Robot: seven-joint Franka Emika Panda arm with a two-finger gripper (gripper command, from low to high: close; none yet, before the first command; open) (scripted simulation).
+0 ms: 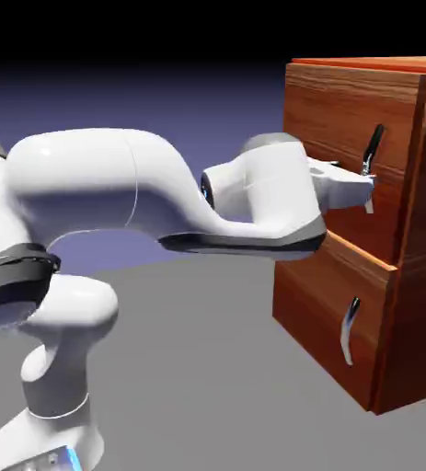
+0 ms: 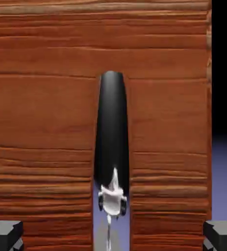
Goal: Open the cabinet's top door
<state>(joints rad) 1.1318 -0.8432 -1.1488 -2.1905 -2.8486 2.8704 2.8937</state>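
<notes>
The cabinet (image 1: 363, 230) stands at the scene's right, its top door (image 1: 345, 138) shut. The gripper (image 1: 368, 189), spread wide and empty, faces the handle (image 2: 112, 132): the approach step. Next, advancing and closing around that bar.

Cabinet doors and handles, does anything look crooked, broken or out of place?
Nothing stands out. The cabinet stands upright, both handles intact. The top door looks closed, its handle centred between the open gripper tips.
</notes>
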